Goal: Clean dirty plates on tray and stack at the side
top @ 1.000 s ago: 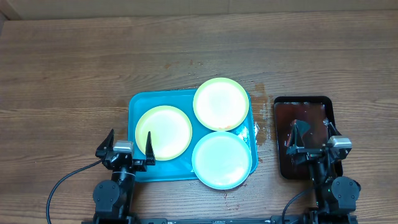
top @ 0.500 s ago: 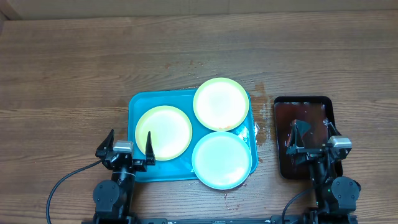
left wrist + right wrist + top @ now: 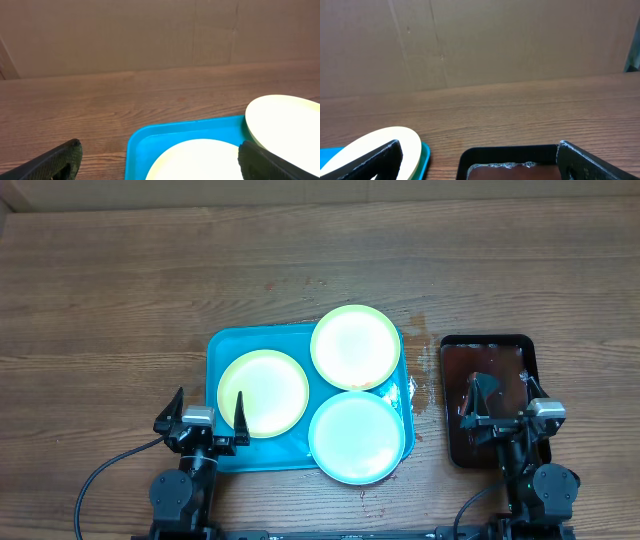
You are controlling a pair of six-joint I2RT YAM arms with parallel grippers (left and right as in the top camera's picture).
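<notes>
The turquoise tray (image 3: pixel 222 345) lies at the table's middle with three plates on it. A pale yellow-green plate (image 3: pixel 263 392) is at its left, another yellow-green plate (image 3: pixel 355 347) at its back right, a light blue plate (image 3: pixel 357 436) at its front right, overhanging the rim. My left gripper (image 3: pixel 208 412) is open and empty at the tray's front left corner. The left wrist view shows the tray (image 3: pixel 150 137) and one plate (image 3: pixel 200 160) (image 3: pixel 285 120) between my fingers (image 3: pixel 160 165), another beyond the right finger. My right gripper (image 3: pixel 503 400) is open and empty over the black tray.
A smaller black tray (image 3: pixel 488 398) with dark liquid stands right of the turquoise tray; it also shows in the right wrist view (image 3: pixel 510 157). Wet marks (image 3: pixel 418 380) lie between the trays. A cardboard wall (image 3: pixel 150 35) backs the table.
</notes>
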